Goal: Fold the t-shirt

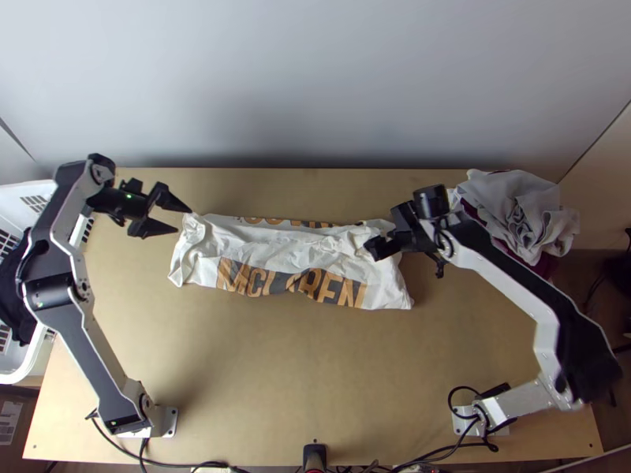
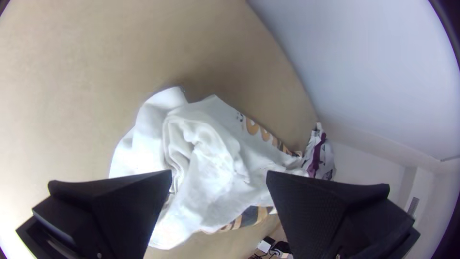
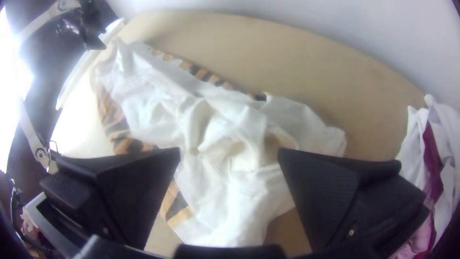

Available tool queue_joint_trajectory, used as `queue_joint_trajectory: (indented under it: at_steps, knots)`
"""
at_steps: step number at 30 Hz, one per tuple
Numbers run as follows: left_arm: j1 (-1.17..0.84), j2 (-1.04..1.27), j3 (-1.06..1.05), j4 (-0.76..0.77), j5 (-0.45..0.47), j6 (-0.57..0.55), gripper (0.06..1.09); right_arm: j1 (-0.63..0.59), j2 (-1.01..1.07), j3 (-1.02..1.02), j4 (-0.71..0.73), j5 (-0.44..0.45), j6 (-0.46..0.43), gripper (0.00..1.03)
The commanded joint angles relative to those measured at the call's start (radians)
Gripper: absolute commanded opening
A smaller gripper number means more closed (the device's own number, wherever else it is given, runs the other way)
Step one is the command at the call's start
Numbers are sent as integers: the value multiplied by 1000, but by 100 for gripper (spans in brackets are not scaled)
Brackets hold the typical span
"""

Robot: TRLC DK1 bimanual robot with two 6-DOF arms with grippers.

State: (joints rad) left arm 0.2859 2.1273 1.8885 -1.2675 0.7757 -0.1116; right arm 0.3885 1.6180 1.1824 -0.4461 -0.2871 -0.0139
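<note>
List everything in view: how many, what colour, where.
T-shirt: one, white with orange-dark print, mid-table
Cloth heap: one, grey and maroon, far right corner
Table: one, light wood, beneath
Basket: one, white, left
Basket cloth: count unclear, dark, inside
Wall: one, pale, behind
Cables: several, black, near edge
Device: one, black, near edge
Arms: two, silver-grey and black, either side
Left gripper: one, black, by shirt's left end
Right gripper: one, black, over shirt's right end

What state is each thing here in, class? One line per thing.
White t-shirt with orange and black lettering: gathered into a wrinkled strip.
Left black hand: open, at one end of the shirt.
Right black hand: open, over the other end.
Grey and maroon cloth heap: bunched.
White plastic basket: holding dark cloth.
</note>
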Motion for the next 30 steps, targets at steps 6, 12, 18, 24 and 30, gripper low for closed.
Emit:
queue_joint_trajectory:
  at_steps: [6,12,18,24,30]
  knots:
    - [136,-168,-169,-64,34,194,105,79,-323,-29,-148,28,91,99]
    - [210,-199,-387,100,30,329,105,98,-389,46,-232,26,198,99]
    - [179,-179,-451,211,28,308,105,162,-405,131,-365,28,200,99]
    - [105,-139,-450,249,27,265,105,173,-417,161,-410,28,219,99]
    - [70,-121,-447,306,27,222,103,170,-423,161,-424,28,227,99]
